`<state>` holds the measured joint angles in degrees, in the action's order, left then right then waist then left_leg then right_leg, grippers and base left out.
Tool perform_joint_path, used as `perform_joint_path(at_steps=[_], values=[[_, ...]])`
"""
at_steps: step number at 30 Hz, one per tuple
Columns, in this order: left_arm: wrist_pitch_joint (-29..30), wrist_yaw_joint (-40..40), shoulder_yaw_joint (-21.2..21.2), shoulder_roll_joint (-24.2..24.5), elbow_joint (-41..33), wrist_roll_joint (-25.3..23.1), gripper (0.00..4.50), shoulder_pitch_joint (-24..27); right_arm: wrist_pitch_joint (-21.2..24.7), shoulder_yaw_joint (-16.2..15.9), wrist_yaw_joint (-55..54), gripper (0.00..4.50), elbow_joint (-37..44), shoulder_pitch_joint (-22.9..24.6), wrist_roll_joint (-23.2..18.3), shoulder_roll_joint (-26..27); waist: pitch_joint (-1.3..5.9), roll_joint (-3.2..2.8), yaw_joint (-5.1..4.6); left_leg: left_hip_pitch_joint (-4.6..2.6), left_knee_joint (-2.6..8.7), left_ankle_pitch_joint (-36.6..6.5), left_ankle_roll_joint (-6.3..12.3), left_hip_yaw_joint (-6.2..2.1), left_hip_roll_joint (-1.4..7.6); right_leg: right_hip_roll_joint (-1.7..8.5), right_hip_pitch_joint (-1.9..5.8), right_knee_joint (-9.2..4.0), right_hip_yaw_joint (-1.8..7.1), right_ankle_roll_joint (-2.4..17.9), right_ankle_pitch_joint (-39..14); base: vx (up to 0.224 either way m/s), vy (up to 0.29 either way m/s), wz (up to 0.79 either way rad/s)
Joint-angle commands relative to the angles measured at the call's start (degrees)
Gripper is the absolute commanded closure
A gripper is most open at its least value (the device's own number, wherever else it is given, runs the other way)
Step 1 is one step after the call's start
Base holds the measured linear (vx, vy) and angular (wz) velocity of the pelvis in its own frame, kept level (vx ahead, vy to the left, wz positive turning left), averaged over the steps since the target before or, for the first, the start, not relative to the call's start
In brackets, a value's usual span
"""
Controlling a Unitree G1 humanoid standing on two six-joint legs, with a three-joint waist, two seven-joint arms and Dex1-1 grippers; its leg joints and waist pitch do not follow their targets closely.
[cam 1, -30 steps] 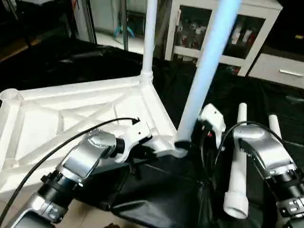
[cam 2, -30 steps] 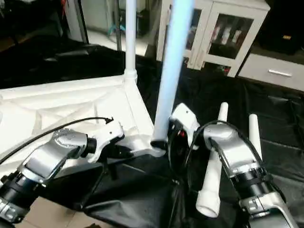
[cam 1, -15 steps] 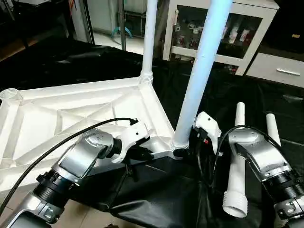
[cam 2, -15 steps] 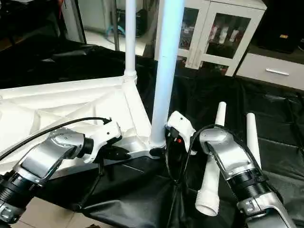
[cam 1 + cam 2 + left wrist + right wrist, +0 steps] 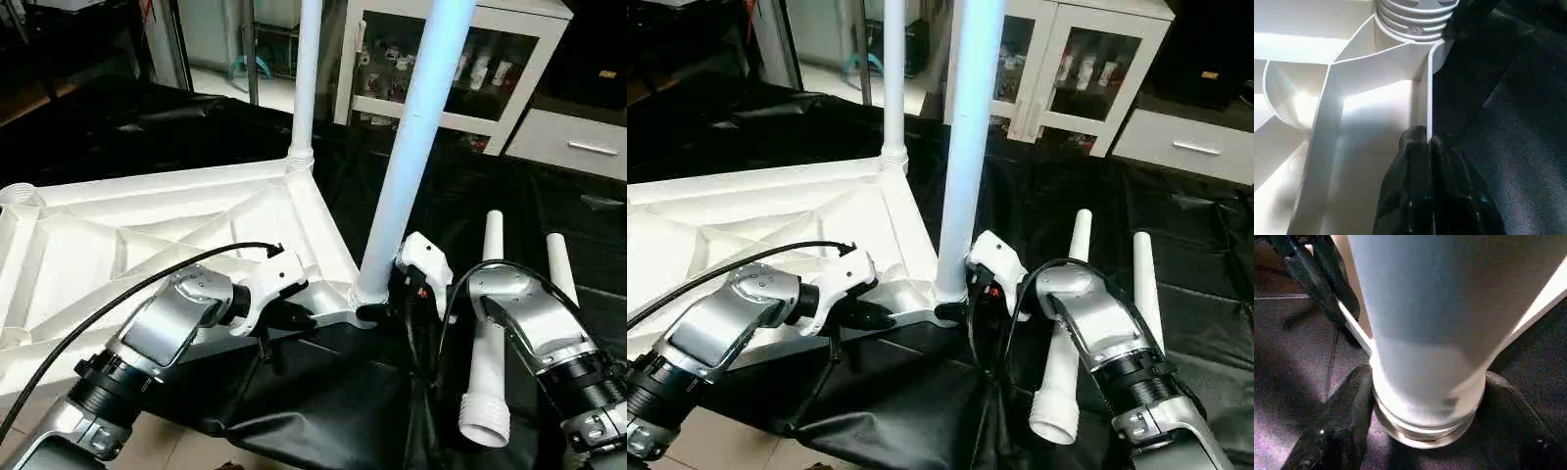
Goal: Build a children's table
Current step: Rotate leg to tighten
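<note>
On the black-draped desk (image 5: 147, 122) the table top (image 5: 127, 235) lies underside up, ribs showing, with one leg (image 5: 307, 78) upright in the corner socket on its far side and a second leg (image 5: 416, 137) upright in the near corner socket (image 5: 364, 294). Two loose legs (image 5: 487, 333) lie on the cloth just beside that near corner, on the robot's right.

The left hand (image 5: 1429, 147) has its black fingers pressed together on the thin rim of the table top, a little way along the edge from the near socket. The right hand (image 5: 1425, 396) straddles the base of the second leg, one finger on each side; whether the pads actually press the tube I cannot tell.

Judging by looks, all of it is hollow white plastic: light, stiff and smooth, so probably slippery under the fingers. The rim and ribs give a firm pinch point on the top. A tall leg is best taken low, near its thick collar, where it can lever least.

From the head views, the whole layout and the leg's slight lean are clear. The right wrist view shows the collar at the socket mouth, with a ring of it still exposed, which suggests it may not be fully seated. Up close in the left wrist view, the rim pinch is plain.
</note>
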<state>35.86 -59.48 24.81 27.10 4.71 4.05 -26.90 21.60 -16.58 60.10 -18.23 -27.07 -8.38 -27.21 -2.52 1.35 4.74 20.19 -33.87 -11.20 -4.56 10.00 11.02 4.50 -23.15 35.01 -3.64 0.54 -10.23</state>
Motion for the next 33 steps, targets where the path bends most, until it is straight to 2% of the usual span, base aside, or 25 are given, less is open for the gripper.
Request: perform_joint_path(at_steps=[1,7,8,10,11,12,13,14,15,16,17,19,20,21,22,23,25,26,27,30,33], values=[[1.1,-2.6,2.9,-0.3,-0.9,1.0,4.5,1.4,-1.2,0.6,-0.2,1.75,-0.3,-1.4,0.3,0.5,3.1,0.23,0.05,-0.06,4.16,-10.6,1.53,-0.42,1.98,3.47,2.9,-4.01,2.63,12.1,-12.3,0.0,0.0,0.0],[1.5,-2.5,2.7,-0.4,-1.0,1.2,4.5,1.6,-1.2,1.4,-1.2,1.77,-0.8,-1.0,-0.2,1.4,3.12,0.2,-0.01,-0.02,4.12,-10.5,1.61,-0.42,1.97,3.46,2.91,-3.96,2.61,12.3,-12.0,0.0,0.0,0.0],[1.4,-1.5,2.0,-1.2,-0.5,1.3,4.5,1.6,-1.1,2.4,-3.0,1.77,-1.7,-1.1,-0.5,2.5,3.11,0.21,-0.13,0.0,4.13,-10.4,1.61,-0.39,1.97,3.46,2.87,-3.98,2.63,12.4,-11.8,0.0,0.0,0.0],[0.4,3.4,-0.8,-4.8,2.3,1.4,4.5,1.1,-1.4,5.8,-10.2,1.77,-5.6,-1.6,-1.2,6.4,3.0,0.16,-0.46,0.05,4.18,-11.1,1.22,-0.37,1.88,3.44,2.76,-4.17,2.6,12.3,-12.9,0.0,0.0,0.0],[0.1,4.8,-1.6,-5.9,3.3,1.4,4.5,0.9,-1.5,6.6,-12.1,1.77,-6.7,-1.7,-1.3,7.4,2.93,0.13,-0.61,-0.04,4.2,-12.3,0.57,-0.36,1.78,3.5,2.65,-4.52,2.57,12.1,-14.8,0.0,0.0,0.0],[0.0,6.0,-2.2,-6.8,4.1,1.4,4.5,0.6,-1.8,7.1,-13.2,1.77,-7.4,-1.7,-1.4,8.1,3.1,0.44,-0.68,-0.04,4.27,-12.5,0.11,-0.54,1.8,3.57,2.92,-4.45,2.47,11.5,-15.8,0.0,0.0,0.0],[-0.1,7.3,-2.9,-8.0,5.2,1.5,4.5,0.3,-2.2,7.6,-14.9,1.77,-8.1,-1.6,-1.4,9.0,3.09,0.41,-0.8,0.01,4.27,-12.5,0.18,-0.56,1.79,3.54,2.89,-4.48,2.49,11.3,-16.0,0.0,0.0,0.0],[-0.3,8.9,-3.7,-9.4,6.4,1.6,4.5,-0.1,-2.2,8.5,-17.4,1.78,-9.1,-1.7,-1.5,10.3,2.92,0.24,-0.95,-0.19,4.24,-13.4,0.27,-0.42,1.74,3.52,2.48,-4.83,2.55,10.9,-17.3,0.0,0.0,0.0],[-1.0,13.0,-5.5,-12.5,9.7,1.5,4.5,-1.3,-2.1,10.6,-23.6,1.78,-11.1,-2.0,-1.7,13.3,3.0,0.3,-1.0,-0.13,4.29,-13.3,0.2,-0.5,1.72,3.56,2.51,-4.84,2.54,10.7,-17.6,0.0,0.0,0.0],[-1.2,14.1,-6.0,-13.2,10.5,1.5,4.5,-1.6,-2.1,11.1,-25.4,1.78,-11.6,-2.1,-1.7,14.0,3.02,0.31,-1.08,-0.21,4.28,-13.4,0.03,-0.46,1.69,3.5,2.42,-4.94,2.53,10.7,-17.8,0.0,0.0,0.0],[-1.8,17.6,-7.5,-15.5,13.0,1.3,4.5,-2.6,-2.3,12.6,-30.5,1.78,-13.2,-2.5,-1.3,16.1,3.09,0.38,-0.98,-0.16,4.31,-12.8,-0.22,-0.51,1.68,3.46,2.52,-4.83,2.5,10.5,-17.1,0.0,0.0,0.0],[-2.1,20.1,-8.6,-17.0,14.9,1.2,4.5,-3.5,-2.7,13.3,-33.8,1.78,-14.4,-2.8,-0.8,17.3,3.09,0.34,-0.97,-0.2,4.34,-13.3,-0.32,-0.57,1.65,3.49,2.54,-4.85,2.44,10.1,-17.5,0.0,0.0,0.0],[-2.4,22.9,-9.8,-18.6,16.9,0.9,4.5,-4.4,-3.4,14.2,-37.6,1.78,-15.7,-3.1,-0.1,18.7,3.08,0.19,-0.99,-0.21,4.33,-13.2,-0.48,-0.51,1.7,3.57,2.33,-4.92,2.55,9.8,-17.5,0.0,0.0,0.0],[-3.2,27.7,-11.4,-20.7,20.3,0.0,4.5,-6.0,-4.4,15.4,-43.8,1.78,-17.7,-3.7,0.9,21.1,3.08,0.3,-0.98,-0.21,4.31,-13.0,-0.56,-0.45,1.54,3.5,2.35,-5.01,2.54,9.5,-17.7,0.0,0.0,0.0],[-3.3,28.0,-11.4,-20.9,20.6,-0.1,4.5,-6.1,-4.5,15.5,-44.3,1.78,-17.9,-3.7,1.0,21.2,3.05,0.27,-0.97,-0.26,4.36,-13.1,-0.69,-0.44,1.51,3.51,2.21,-5.09,2.54,9.4,-18.0,0.0,0.0,0.0],[-4.9,33.7,-13.3,-23.2,24.4,-1.3,4.5,-7.7,-6.4,17.1,-51.1,1.78,-19.9,-4.4,1.9,23.9,3.13,0.22,-0.78,-0.41,4.4,-13.6,-0.74,-0.56,1.59,3.54,2.3,-5.08,2.45,9.1,-18.5,0.0,0.0,0.0],[-7.0,38.4,-14.7,-25.2,27.5,-2.0,4.5,-8.9,-7.6,18.4,-56.9,1.78,-21.4,-5.0,2.2,26.6,3.1,0.09,-0.58,-0.58,4.4,-13.5,-0.98,-0.42,1.55,3.48,1.86,-5.22,2.62,8.8,-17.8,0.0,0.0,0.0],[-9.0,41.9,-15.5,-26.4,29.2,-2.6,4.5,-9.7,-8.6,19.0,-60.0,1.78,-22.3,-5.4,2.2,28.6,3.3,0.03,-0.16,-0.55,4.48,-13.3,-0.98,-0.54,1.54,3.53,2.18,-4.94,2.54,8.4,-16.7,0.0,0.0,0.0],[-9.7,42.9,-15.5,-27.0,29.9,-2.9,4.5,-10.0,-9.1,19.4,-61.4,1.78,-22.8,-5.8,2.0,29.8,3.32,0.05,0.02,-0.53,4.5,-12.8,-0.74,-0.46,1.56,3.4,2.11,-4.85,2.56,8.1,-14.9,0.0,0.0,0.0],[-10.3,43.9,-15.6,-27.7,30.4,-3.0,4.5,-10.4,-10.1,19.5,-62.9,1.78,-23.2,-6.6,1.8,31.3,3.44,0.29,0.21,-0.16,4.5,-11.6,0.37,-0.43,1.42,3.57,2.46,-4.46,2.5,7.9,-12.2,0.0,0.0,0.0],[-10.3,42.9,-15.2,-27.8,30.1,-2.9,4.5,-10.5,-12.3,19.4,-62.1,1.78,-23.4,-7.8,1.9,31.7,3.41,0.26,0.12,0.03,4.51,-11.0,1.23,-0.43,1.39,3.63,2.52,-4.4,2.42,8.1,-11.2,0.0,0.0,0.0]])
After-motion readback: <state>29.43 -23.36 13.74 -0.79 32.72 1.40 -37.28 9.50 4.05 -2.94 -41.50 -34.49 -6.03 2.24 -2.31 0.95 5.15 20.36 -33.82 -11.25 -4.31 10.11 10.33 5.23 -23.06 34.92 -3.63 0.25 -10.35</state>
